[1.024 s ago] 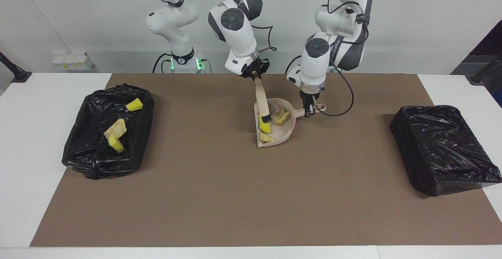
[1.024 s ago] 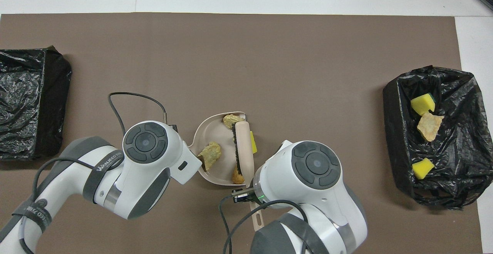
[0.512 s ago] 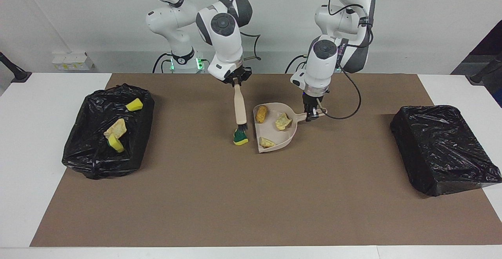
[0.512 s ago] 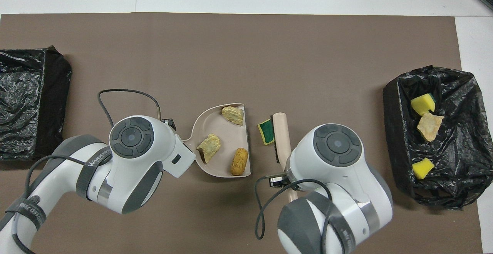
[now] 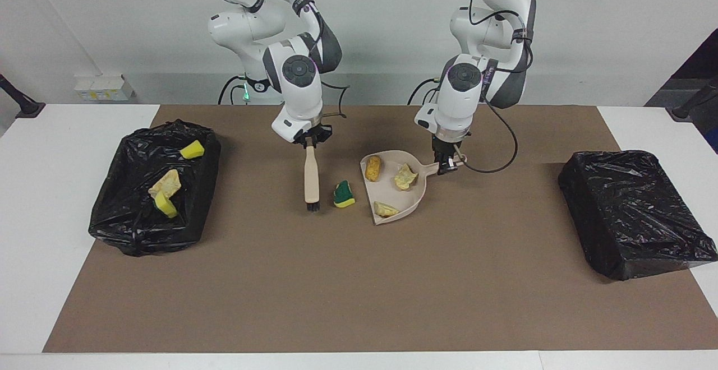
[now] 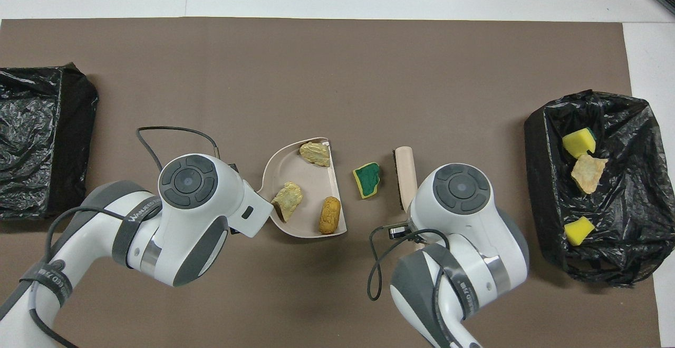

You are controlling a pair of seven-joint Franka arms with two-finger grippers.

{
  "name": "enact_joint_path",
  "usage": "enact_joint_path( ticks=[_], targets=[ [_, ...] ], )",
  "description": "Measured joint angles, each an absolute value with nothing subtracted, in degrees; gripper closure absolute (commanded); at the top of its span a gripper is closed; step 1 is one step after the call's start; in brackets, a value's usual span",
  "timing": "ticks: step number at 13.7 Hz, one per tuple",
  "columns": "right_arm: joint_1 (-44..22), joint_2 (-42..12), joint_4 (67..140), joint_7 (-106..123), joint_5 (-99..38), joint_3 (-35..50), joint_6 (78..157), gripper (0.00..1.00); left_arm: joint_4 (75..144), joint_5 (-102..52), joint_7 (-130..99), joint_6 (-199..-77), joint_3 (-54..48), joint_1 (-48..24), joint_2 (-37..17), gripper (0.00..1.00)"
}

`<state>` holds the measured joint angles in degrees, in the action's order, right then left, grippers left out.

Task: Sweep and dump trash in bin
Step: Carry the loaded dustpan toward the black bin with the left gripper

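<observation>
Beige plastic marks both tools in the facing view: the dustpan point(image 5: 397, 190) sits mid-table with its handle clamped in the left gripper point(image 5: 445, 163), and the brush point(image 5: 311, 182) hangs bristles-down from the right gripper point(image 5: 309, 140), which is clenched on the handle's top. A second ago the brush was inside the pan, pressing a yellow sponge point(image 5: 343, 195) against the other scraps; now the brush stands clear, toward the right arm's end of the table, and the sponge lies on the mat between brush and pan mouth. That sweep has failed, in my judgement, so the sponge needs another push. Three foam chunks point(image 5: 395, 179) are in the pan. Three more scraps point(image 5: 168, 182) lie in the open bin point(image 5: 151, 190) at the right arm's end; a second black bin point(image 5: 636, 213) is at the left arm's end. The brush's long axis is far from upright, bristles just above or touching the mat, I cannot tell which

In the overhead view the sponge point(image 6: 367, 179) shows its green face up, just beside the pan point(image 6: 300, 190) rim, apart from it. The brush point(image 6: 406, 176) runs away from the robots, its bristles facing the sponge. The pan's open edge faces the sponge too, its handle pointing toward the left arm's end
</observation>
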<state>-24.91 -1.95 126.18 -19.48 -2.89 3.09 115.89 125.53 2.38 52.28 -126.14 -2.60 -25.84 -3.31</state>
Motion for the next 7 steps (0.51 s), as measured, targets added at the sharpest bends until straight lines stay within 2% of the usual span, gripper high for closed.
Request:
enact_joint_path(
  ticks=[4,7],
  targets=[
    [-29.14,-5.57,125.71,-18.27,-4.29,3.46,120.37,1.00,124.40,4.39,51.75,-122.18,-2.90,-26.13,-3.51,1.00],
    [-31.35,-6.57,123.49,-12.37,-17.83,3.52,121.11,1.00,124.34,5.03,52.17,-121.44,-2.96,-26.18,-3.51,1.00]
  ],
)
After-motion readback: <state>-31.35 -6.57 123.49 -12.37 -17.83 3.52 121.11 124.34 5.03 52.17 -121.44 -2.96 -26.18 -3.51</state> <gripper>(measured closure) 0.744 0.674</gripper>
